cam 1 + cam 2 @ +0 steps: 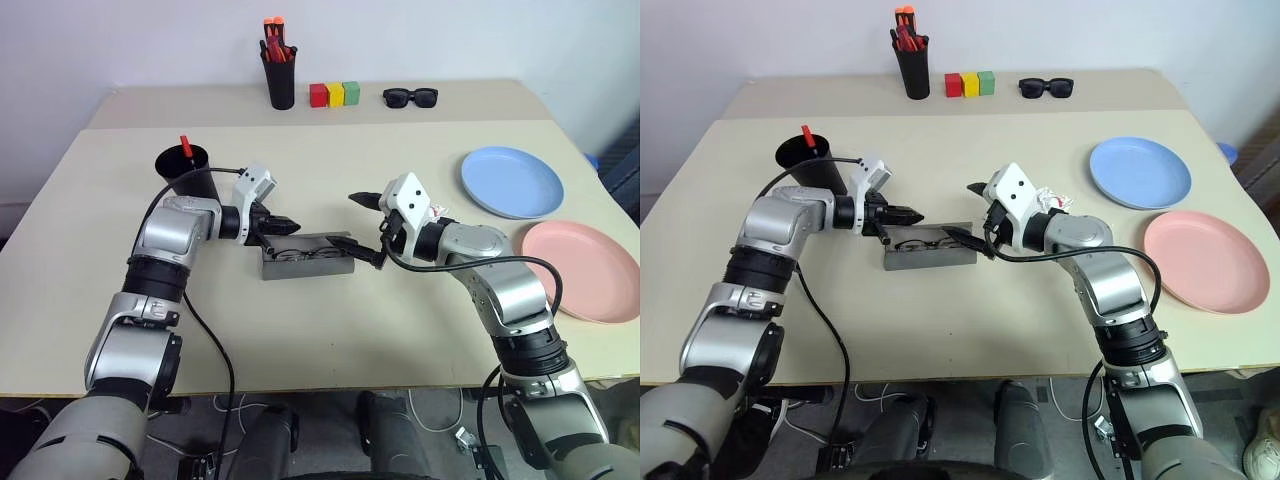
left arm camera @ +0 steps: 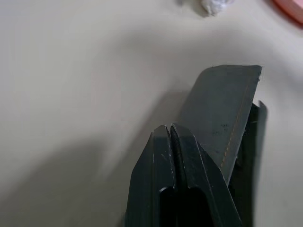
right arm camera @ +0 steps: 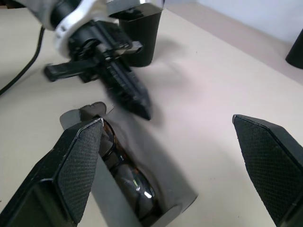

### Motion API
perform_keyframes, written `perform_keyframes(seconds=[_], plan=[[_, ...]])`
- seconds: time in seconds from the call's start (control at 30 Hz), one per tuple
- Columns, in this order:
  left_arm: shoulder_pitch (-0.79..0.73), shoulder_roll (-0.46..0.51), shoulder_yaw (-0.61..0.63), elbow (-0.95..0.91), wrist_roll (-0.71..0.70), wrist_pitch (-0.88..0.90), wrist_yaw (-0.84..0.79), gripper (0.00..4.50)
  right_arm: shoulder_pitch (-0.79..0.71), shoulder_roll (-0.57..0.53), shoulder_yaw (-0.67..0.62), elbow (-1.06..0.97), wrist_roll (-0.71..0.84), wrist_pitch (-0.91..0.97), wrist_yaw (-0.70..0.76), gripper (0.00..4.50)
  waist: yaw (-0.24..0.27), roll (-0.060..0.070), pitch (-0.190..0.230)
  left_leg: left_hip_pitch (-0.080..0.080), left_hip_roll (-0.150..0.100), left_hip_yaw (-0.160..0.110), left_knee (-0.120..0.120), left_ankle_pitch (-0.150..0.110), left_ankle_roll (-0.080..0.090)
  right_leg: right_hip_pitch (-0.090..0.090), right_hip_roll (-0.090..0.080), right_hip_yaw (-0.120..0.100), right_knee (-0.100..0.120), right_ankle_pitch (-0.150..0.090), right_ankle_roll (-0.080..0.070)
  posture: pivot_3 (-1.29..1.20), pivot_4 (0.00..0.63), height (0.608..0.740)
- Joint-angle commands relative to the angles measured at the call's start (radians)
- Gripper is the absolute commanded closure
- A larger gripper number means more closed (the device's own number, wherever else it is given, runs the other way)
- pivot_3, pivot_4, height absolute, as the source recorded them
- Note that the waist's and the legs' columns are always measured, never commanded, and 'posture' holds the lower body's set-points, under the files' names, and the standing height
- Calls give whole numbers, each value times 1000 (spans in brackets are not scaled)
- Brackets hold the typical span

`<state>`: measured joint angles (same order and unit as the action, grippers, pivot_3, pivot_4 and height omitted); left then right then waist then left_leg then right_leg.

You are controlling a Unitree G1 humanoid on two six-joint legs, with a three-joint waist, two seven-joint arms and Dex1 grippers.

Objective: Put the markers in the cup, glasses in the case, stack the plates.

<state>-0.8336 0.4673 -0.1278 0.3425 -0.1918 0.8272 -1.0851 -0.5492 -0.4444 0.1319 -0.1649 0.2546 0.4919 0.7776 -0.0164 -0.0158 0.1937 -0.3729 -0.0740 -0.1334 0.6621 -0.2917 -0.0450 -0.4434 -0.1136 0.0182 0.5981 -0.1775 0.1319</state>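
Observation:
The grey case [image 1: 300,266] lies open mid-table with the wire-framed glasses [image 3: 130,175] inside it. My left gripper [image 1: 294,224] is shut and empty, hovering just above the case's left end. My right gripper [image 1: 342,218] is open at the case's right end, with one finger above the case and the other farther back above the table. The black cup [image 1: 186,172] stands at the left behind my left arm, and a red-capped marker [image 1: 185,145] sticks out of it. At the right, the light blue plate [image 1: 512,182] and the pink plate [image 1: 585,270] lie side by side, apart.
A black holder of orange-red pens [image 1: 280,72], three coloured blocks [image 1: 333,95] and black sunglasses [image 1: 410,97] line the back of the table. A small crumpled white scrap [image 1: 436,212] lies by my right wrist.

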Motion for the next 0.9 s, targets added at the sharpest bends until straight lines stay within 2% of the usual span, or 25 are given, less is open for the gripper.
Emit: perform_keyframes(seconds=[0.03, 0.2, 0.33, 0.43, 0.53, 0.77, 0.9], plan=[[51, 22, -23, -135, -27, 15, -4, 4472, -18, -14, -22, -6, -4, -28, -5, 0, 0, 0, 0, 0, 0, 0, 0, 0, 0, 0, 0, 0, 0, 0, 0, 0, 150, 740], [127, 50, -3, -297, -96, 145, 26, 4472, -20, -14, -27, 2, -4, -35, -8, 0, -1, 0, 0, 0, 0, 0, 0, 0, 0, 0, 0, 0, 0, 0, 0, 0, 150, 740], [126, 29, 59, -294, -120, 110, 99, 4472, -31, -12, -33, 21, -11, -48, -17, 0, -1, 0, 0, 0, 0, 0, 0, 0, 0, 0, 0, 0, 0, 0, 0, 0, 150, 740], [81, 2, 141, -242, -146, 5, 145, 4472, -40, -14, -46, 41, -16, -62, -29, 0, 3, 0, 0, 0, 0, 0, 0, 0, 0, 0, 0, 0, 0, 0, -1, 0, 150, 740], [52, -5, 196, -194, -153, -119, 171, 3619, -55, -13, -78, 65, -13, -74, -54, 0, 3, 0, 0, 0, 0, 0, 1, 0, 0, 0, 0, 0, 0, 1, -1, 0, 150, 740], [21, 7, 279, -139, -256, -203, 110, 40, -15, -79, -185, 66, -8, -78, -84, 0, 4, 0, 0, 0, 0, 0, 0, 0, 0, 0, 0, 0, -1, 1, -1, 0, 150, 740], [35, 14, 288, -150, -320, -275, -7, 40, 54, -157, -283, 29, 21, 15, -110, 0, 6, 0, 0, 0, 0, 1, 1, 0, 0, 0, 0, 0, -1, 1, -1, 0, 150, 740]])
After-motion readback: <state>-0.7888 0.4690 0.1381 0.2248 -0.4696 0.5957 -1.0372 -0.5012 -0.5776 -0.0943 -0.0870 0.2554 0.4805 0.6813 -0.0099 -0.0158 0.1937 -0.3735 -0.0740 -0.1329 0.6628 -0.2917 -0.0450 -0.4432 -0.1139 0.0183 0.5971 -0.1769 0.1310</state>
